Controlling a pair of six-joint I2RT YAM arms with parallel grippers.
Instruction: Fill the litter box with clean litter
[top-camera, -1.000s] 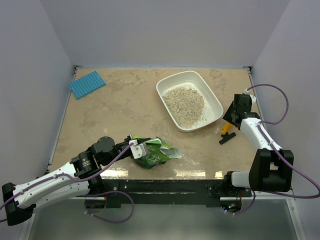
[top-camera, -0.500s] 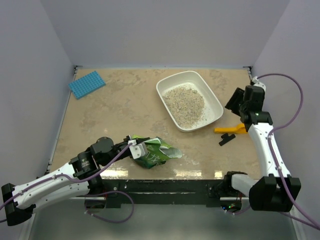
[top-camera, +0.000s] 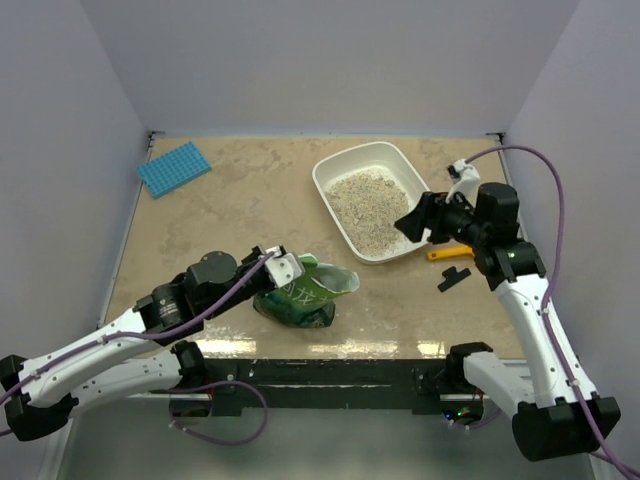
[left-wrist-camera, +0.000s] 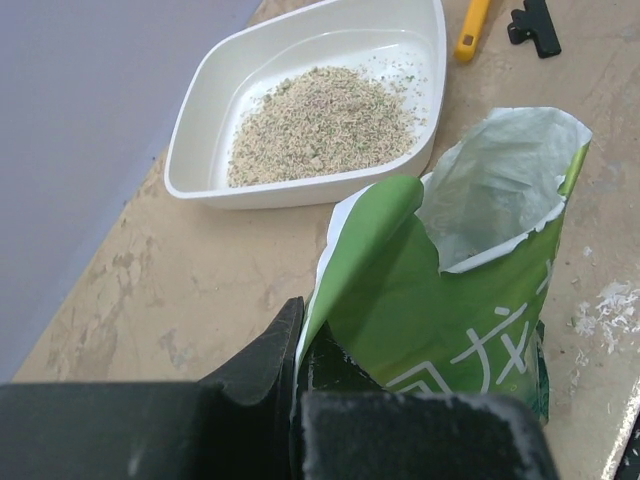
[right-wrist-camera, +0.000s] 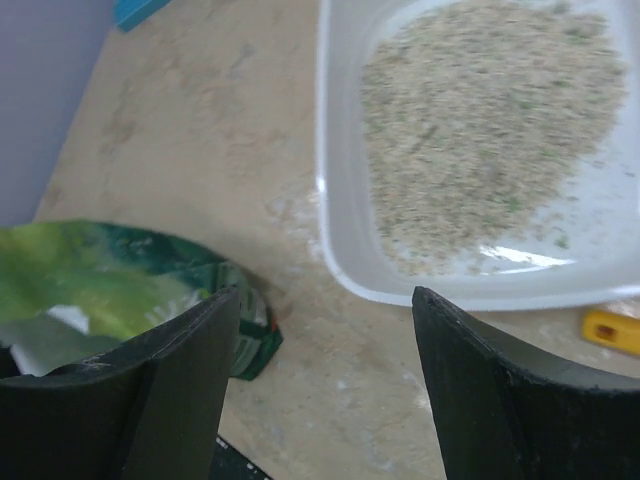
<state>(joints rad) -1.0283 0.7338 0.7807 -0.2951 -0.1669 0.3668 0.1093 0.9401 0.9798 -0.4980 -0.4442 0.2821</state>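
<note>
**Right now: litter in the tray, pouch pinched upright near the front edge**

From my seat, the litter box (top-camera: 400, 165) sits toward the far right part of the table (top-camera: 250, 215). My right gripper (top-camera: 413, 222) hangs over its near right rim, fingers spread wide with nothing between them. Through that wrist camera I look down past both fingers onto the tray's near wall and the heap inside.

The clean litter (top-camera: 368, 208) lies as a loose beige-grey patch across the tray floor, with bare white plastic around it along the walls.

My left gripper (left-wrist-camera: 298, 370) is pressed together on the edge of the green pouch (top-camera: 305, 295). The pouch stands upright near the front edge of the table, its ragged mouth gaping open. I cannot tell what it contains. Pouch and tray are apart, with bare table between them.

An orange-yellow scoop (top-camera: 445, 253) lies flat just beside the tray's near right side, with a black clip (top-camera: 455, 278) near it toward the front edge. A blue gridded mat (top-camera: 173, 168) rests at the far left corner.
</note>
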